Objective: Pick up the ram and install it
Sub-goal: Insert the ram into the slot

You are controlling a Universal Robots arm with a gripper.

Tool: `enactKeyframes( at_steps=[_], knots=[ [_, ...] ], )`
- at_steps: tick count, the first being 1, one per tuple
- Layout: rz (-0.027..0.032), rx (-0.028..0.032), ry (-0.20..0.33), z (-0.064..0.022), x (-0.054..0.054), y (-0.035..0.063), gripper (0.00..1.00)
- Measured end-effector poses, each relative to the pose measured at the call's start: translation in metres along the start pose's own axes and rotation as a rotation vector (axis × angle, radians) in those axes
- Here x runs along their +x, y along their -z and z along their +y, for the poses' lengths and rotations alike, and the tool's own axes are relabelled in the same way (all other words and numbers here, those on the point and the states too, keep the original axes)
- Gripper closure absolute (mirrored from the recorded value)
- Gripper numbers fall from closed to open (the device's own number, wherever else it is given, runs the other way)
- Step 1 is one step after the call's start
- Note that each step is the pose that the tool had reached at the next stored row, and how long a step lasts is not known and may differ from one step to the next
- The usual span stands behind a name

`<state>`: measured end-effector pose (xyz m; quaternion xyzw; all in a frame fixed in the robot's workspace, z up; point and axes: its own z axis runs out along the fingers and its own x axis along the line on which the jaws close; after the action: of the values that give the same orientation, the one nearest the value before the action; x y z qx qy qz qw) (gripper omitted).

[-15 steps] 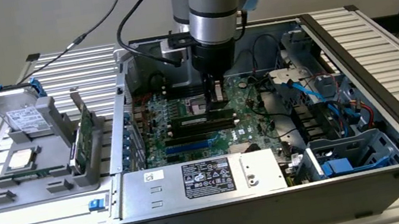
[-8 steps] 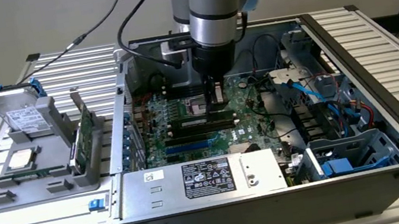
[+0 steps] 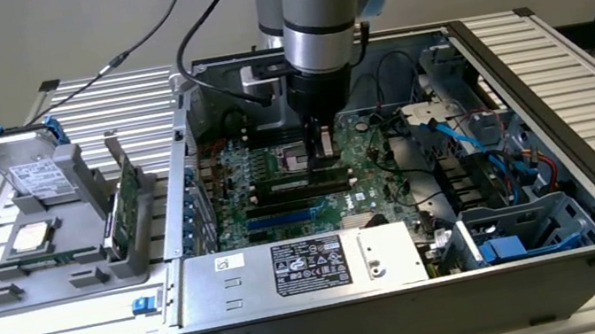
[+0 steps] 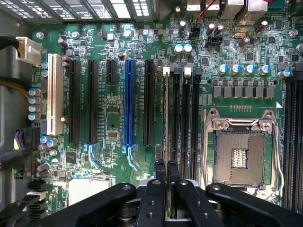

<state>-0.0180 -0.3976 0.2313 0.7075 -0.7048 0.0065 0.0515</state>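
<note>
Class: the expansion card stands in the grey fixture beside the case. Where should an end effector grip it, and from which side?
Pinch the expansion card across its flat faces at the free top edge, from above: it stands on edge, its bottom seated in the grey fixture.

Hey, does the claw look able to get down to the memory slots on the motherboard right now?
Probably yes: the claw hangs directly over the memory slots, the case is open on top, and nothing lies between them.
</note>
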Motion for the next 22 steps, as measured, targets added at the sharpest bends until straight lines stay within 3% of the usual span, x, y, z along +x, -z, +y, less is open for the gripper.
enactKeyframes(
  at_steps=[22],
  knots=[
    [0.0001, -0.0001, 0.0, -0.0006, 0.0006, -0.004, 0.87]
  ],
)
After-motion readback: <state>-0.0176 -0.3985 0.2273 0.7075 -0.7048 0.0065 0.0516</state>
